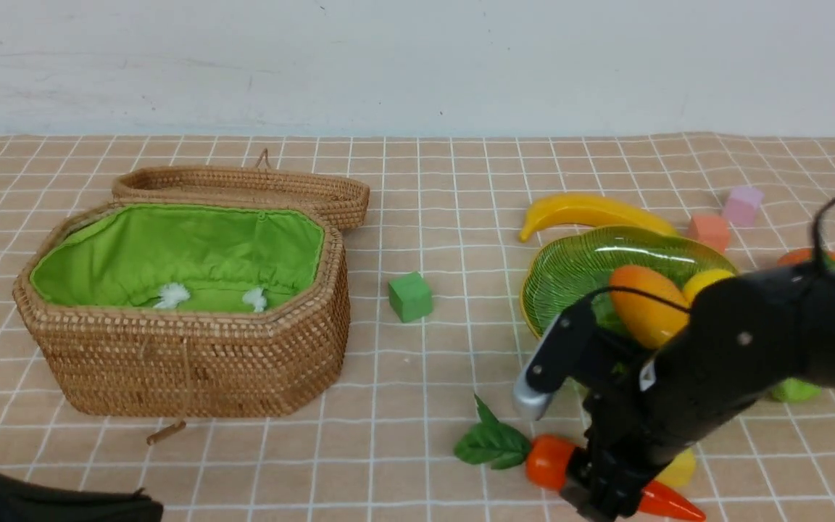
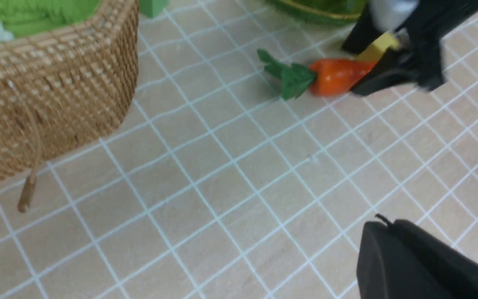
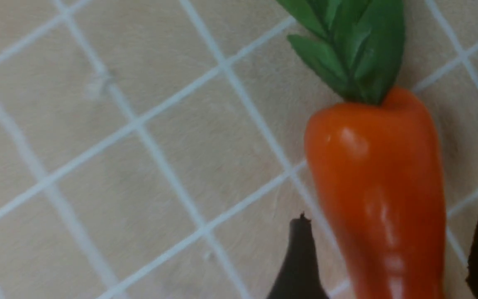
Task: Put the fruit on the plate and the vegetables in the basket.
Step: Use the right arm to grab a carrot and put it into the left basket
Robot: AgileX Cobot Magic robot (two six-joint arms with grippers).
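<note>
On the checked cloth (image 1: 417, 377), our right gripper (image 3: 392, 224) gapes astride the carrot (image 1: 548, 460), gripping nothing; our left gripper (image 2: 392, 236) is closed.

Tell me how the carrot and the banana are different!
The carrot is orange with green leaves; the banana is all yellow. The carrot is straight and pointed; the banana is curved. The carrot lies near the robot, between the right arm's open fingers; the banana lies far off, behind the plate, with no arm near it. Both are shiny toys lying on the checked cloth.
</note>
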